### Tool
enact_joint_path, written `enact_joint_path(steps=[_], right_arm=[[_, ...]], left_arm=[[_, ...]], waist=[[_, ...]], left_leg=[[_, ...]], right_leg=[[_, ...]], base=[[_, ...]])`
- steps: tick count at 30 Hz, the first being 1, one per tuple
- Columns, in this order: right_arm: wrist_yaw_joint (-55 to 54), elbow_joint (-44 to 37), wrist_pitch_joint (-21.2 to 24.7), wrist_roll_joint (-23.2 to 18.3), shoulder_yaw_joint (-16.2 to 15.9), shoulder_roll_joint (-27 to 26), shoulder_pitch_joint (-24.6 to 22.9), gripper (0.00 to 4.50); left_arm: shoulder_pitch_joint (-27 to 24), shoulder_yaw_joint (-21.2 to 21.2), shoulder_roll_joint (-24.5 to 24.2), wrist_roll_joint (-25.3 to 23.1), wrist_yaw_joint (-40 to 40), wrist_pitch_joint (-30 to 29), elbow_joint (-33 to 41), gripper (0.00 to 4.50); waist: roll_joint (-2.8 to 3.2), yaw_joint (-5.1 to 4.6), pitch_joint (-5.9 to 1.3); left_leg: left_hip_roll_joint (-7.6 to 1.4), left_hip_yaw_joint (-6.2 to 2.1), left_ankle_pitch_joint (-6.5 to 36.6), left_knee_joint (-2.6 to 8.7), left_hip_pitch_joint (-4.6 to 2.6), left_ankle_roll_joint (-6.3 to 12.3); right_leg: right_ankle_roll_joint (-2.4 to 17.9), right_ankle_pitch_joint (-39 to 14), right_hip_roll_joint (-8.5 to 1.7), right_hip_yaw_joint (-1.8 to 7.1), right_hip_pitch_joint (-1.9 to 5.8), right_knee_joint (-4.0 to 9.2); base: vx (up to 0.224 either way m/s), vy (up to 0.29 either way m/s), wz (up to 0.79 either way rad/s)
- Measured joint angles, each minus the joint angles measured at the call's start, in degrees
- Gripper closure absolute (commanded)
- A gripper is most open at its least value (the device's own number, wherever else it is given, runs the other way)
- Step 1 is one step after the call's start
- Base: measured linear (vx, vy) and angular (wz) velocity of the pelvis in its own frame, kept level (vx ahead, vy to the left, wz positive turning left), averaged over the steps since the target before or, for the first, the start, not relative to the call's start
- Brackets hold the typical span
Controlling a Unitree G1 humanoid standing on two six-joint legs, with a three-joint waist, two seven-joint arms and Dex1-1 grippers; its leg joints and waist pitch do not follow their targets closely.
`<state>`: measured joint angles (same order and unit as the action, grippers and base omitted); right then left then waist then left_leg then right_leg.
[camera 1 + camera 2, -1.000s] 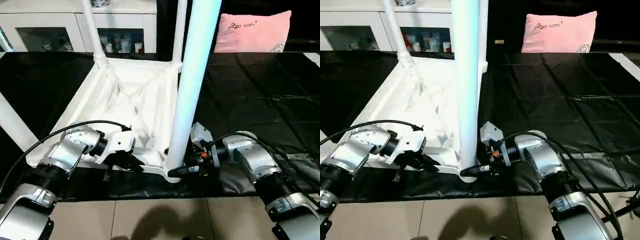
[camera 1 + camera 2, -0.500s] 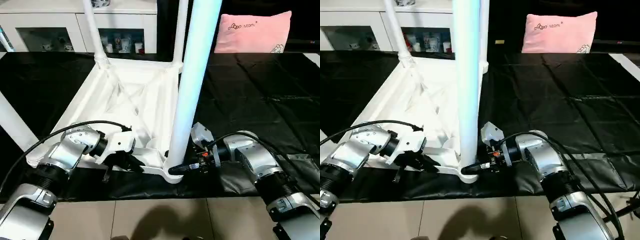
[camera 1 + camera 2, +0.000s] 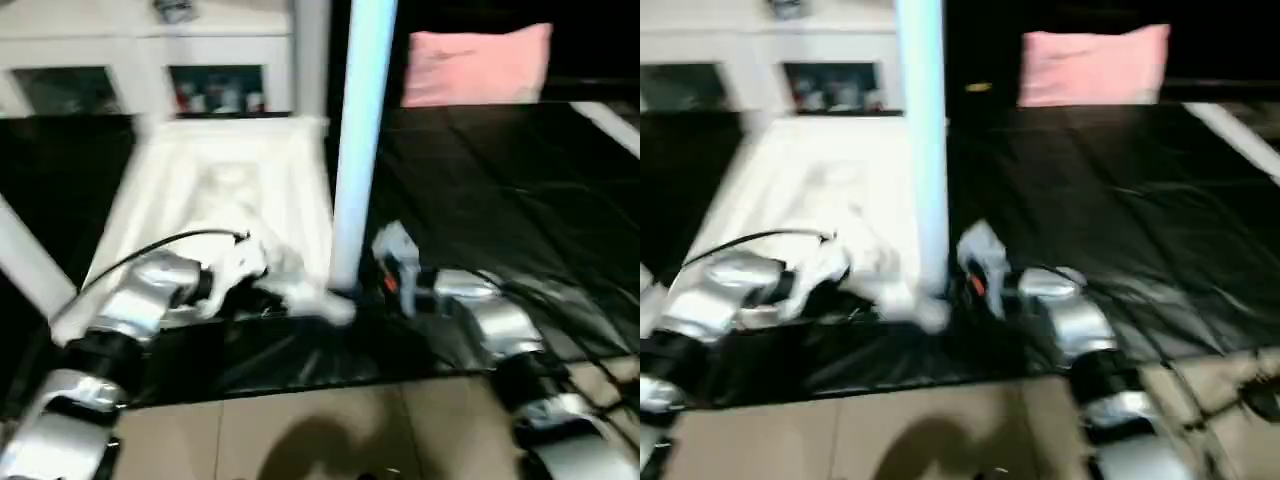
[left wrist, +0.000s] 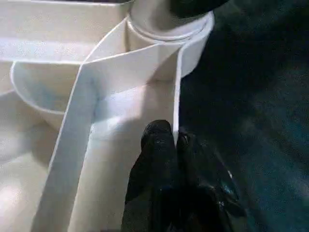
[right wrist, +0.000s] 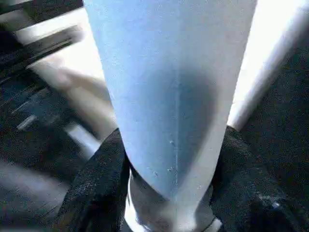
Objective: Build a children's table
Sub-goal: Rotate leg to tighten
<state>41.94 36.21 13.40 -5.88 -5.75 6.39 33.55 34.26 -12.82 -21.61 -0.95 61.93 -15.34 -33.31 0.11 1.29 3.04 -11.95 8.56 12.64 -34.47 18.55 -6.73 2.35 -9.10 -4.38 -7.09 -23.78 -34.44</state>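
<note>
1. On the black mat (image 3: 500, 170), the tabletop (image 3: 215, 190) lay underside up, ribs showing, in front of the white cabinet (image 3: 150, 60); a pink cushion (image 3: 478, 62) sat at the far side.
2. Near leg (image 3: 358, 140) stood upright in the near corner socket (image 4: 169, 21) on the robot's right. At least one more leg (image 3: 308, 55) rose at a far corner, and another (image 3: 25, 262) slanted past the left edge. Head views were smeared, so the full leg count is unclear.
3. Right gripper (image 5: 169, 193) had its two fingers (image 5: 96, 183) around the base of the near leg, one each side, touching it: a grip on the tube just above the socket.
4. Left gripper (image 4: 166, 145) was pinched tight on the tabletop's thin rim wall, just beside that socket, apparently turning the top together with the right gripper.
5. Step in hand, as I judge it: turning the whole table on the mat.
6. Next move probably calls for both grippers to go on turning the table round, then checking it stands square.
</note>
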Motion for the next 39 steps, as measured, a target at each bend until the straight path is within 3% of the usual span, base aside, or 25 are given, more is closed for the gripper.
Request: enact_joint_path(steps=[6,33,34,35,36,39], right_arm=[[-12.74,3.98,0.25,1.62,2.03,-4.19,2.99,2.5],[-12.96,3.97,0.23,1.68,2.03,-4.24,3.02,2.5],[-13.64,4.41,0.12,1.71,2.31,-4.66,3.26,1.94],[-14.89,4.79,0.04,1.87,3.0,-5.33,3.65,1.94],[-13.08,4.28,-0.01,1.41,3.03,-4.21,3.27,1.78],[-5.37,1.25,-0.31,-0.72,3.08,0.52,-0.11,1.48]], left_arm=[[0.0,1.23,3.99,-0.57,-8.71,-6.18,2.34,4.5],[0.0,1.24,4.04,-0.56,-8.89,-6.25,2.43,4.5],[-0.09,1.36,4.19,-0.55,-9.45,-6.96,2.9,4.5],[-0.08,1.42,4.54,-0.74,-10.54,-7.61,3.19,4.5],[0.02,1.03,4.8,-1.01,-10.58,-6.98,3.17,4.5],[0.67,-0.71,3.89,-1.59,-9.1,-2.95,1.81,4.5]], waist=[[0.01,-0.23,-0.01],[0.02,-0.24,-0.01],[0.02,-0.3,-0.01],[0.02,-0.38,-0.01],[0.38,-0.18,0.12],[0.53,0.44,0.18]], left_leg=[[0.0,-0.19,-0.01,0.02,0.08,-0.01],[-0.01,-0.22,0.0,0.14,-0.08,0.01],[-0.03,-0.22,0.0,0.14,-0.09,0.0],[-0.03,-0.22,0.0,0.14,-0.09,0.0],[-0.01,-0.26,0.0,0.12,-0.06,0.01],[0.01,-0.24,0.05,0.15,0.12,0.11]], right_leg=[[0.04,0.04,0.06,-0.12,0.17,0.32],[0.11,0.15,0.04,-0.02,0.36,0.31],[0.11,0.15,0.04,-0.01,0.35,0.31],[0.11,0.15,0.04,-0.02,0.34,0.31],[0.1,0.14,0.04,-0.04,0.39,0.4],[0.08,0.17,-0.01,0.08,0.37,0.48]], base=[[0.0,0.0,0.0],[0.0,0.0,0.0],[0.0,0.0,0.0],[0.0,0.0,0.0],[0.0,0.0,0.0],[0.0,0.0,0.0]])
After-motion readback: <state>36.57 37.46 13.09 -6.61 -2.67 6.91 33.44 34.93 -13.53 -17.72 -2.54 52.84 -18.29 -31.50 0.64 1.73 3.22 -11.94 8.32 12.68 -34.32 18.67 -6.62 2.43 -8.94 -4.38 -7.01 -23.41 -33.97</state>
